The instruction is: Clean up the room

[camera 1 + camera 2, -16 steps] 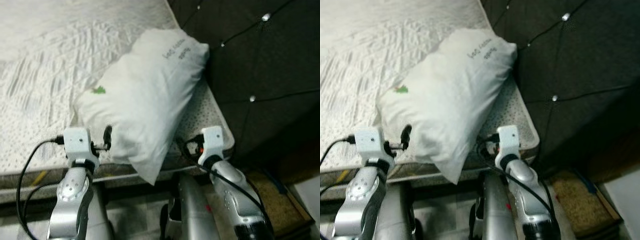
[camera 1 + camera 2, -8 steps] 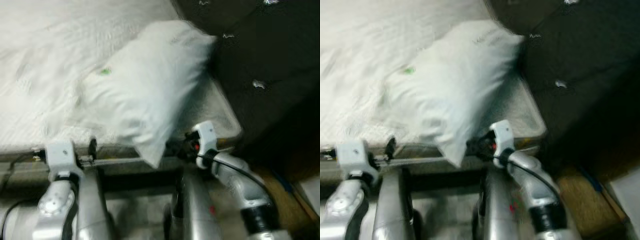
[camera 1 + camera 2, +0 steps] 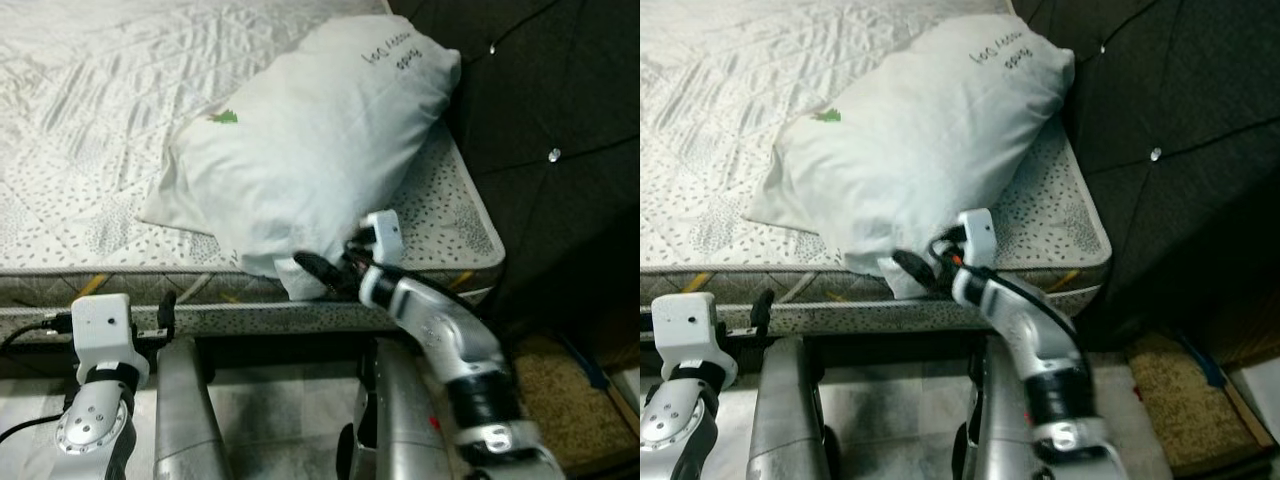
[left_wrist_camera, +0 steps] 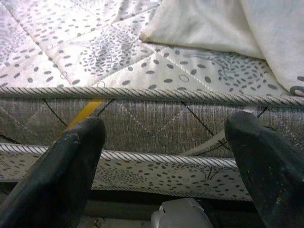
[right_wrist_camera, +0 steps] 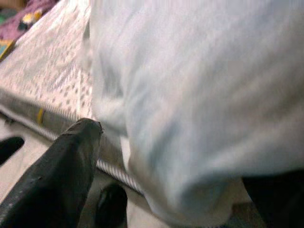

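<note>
A white pillow with a small green mark and grey lettering lies slantwise on the quilted mattress, its far end against the headboard. My right gripper is at the pillow's near corner, which overhangs the mattress edge. In the right wrist view the pillow bulges between the gripper's spread black fingers, so it is open. My left gripper hangs low in front of the mattress side, open, holding nothing.
A dark tufted headboard rises to the right of the bed. A brown mat lies on the floor at the lower right. The mattress side with corded piping faces me, close to my silver legs.
The camera has shifted. My right arm has swung left and brought its gripper to the pillow's near corner. My left arm has dropped from the mattress top to below its edge.
</note>
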{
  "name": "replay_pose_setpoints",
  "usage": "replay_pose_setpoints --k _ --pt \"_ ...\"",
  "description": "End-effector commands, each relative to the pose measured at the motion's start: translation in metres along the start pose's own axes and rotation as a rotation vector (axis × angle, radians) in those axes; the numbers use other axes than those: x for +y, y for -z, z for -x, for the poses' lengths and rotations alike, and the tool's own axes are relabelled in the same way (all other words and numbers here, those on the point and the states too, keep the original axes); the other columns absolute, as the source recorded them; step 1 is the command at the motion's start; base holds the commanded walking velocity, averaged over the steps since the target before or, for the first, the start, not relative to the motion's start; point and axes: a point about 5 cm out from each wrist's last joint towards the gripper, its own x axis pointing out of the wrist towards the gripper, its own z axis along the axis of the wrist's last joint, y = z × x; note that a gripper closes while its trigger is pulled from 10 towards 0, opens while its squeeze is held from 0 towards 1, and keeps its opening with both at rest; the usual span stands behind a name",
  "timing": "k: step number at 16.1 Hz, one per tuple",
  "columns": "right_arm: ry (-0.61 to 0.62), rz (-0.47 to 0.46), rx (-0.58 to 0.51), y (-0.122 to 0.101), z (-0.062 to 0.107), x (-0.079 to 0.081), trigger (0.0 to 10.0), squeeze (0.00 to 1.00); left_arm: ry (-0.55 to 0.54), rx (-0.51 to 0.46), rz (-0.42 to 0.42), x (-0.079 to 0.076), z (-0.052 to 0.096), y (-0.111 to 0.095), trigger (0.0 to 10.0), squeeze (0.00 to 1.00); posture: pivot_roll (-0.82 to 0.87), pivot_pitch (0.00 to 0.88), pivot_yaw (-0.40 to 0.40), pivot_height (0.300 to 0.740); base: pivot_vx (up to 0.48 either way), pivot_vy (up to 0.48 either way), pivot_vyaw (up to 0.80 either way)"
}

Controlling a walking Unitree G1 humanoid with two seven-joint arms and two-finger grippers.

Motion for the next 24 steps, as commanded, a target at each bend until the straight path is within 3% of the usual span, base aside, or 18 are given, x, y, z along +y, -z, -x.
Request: replay_pose_setpoints --k 1,2,5,11,14,18,21,23,24 --pt "0.063 -0.015 -0.050 -0.008 -0.001 -0.005 10.0 0.00 0.003 0.009 -0.007 0.001 0.002 0.001 10.0 0.00 0.10 0.149 -0.091 0.488 0.000 0.000 0.00" --pt "0.111 -0.091 -0.071 -0.010 -0.004 -0.006 0.0 0.00 0.007 0.007 -0.009 0.001 0.002 0.000 10.0 0.00 0.10 0.146 -0.090 0.488 0.000 0.000 0.00" --pt "0.176 -0.158 -0.126 -0.013 -0.007 -0.005 0.0 0.00 0.005 0.002 -0.010 0.000 -0.001 -0.001 10.0 0.00 0.10 0.132 -0.089 0.488 0.000 0.000 0.00" --pt "0.336 -0.236 -0.241 -0.026 -0.005 -0.023 0.0 0.00 0.020 -0.007 0.003 -0.007 -0.010 0.000 10.0 0.00 0.09 0.084 -0.087 0.488 0.000 0.000 0.00" --pt "0.370 -0.239 -0.264 -0.032 -0.006 -0.029 0.0 0.00 0.022 -0.017 0.004 -0.007 -0.015 -0.002 10.0 0.00 0.09 0.080 -0.087 0.488 0.000 0.000 0.00" --pt "0.473 -0.134 -0.306 -0.051 -0.004 -0.048 0.0 0.00 0.019 -0.032 0.008 -0.008 -0.019 -0.004 10.0 0.00 0.10 0.052 -0.090 0.488 0.000 0.000 0.00" --pt "0.609 -0.067 -0.355 -0.086 0.011 -0.085 0.0 0.00 0.025 -0.052 0.013 -0.011 -0.023 -0.006 10.0 0.00 0.10 0.050 -0.093 0.488 0.000 0.000 0.00" --pt "0.671 -0.043 -0.385 -0.104 0.024 -0.100 0.0 0.00 0.023 -0.061 0.019 -0.012 -0.026 -0.008 10.0 0.00 0.10 0.034 -0.096 0.488 0.000 0.000 0.00" --pt "0.774 -0.005 -0.406 -0.120 0.043 -0.119 0.0 0.00 0.024 -0.064 0.021 -0.013 -0.028 -0.009 10.0 0.00 0.09 0.032 -0.095 0.488 0.000 0.000 0.00"
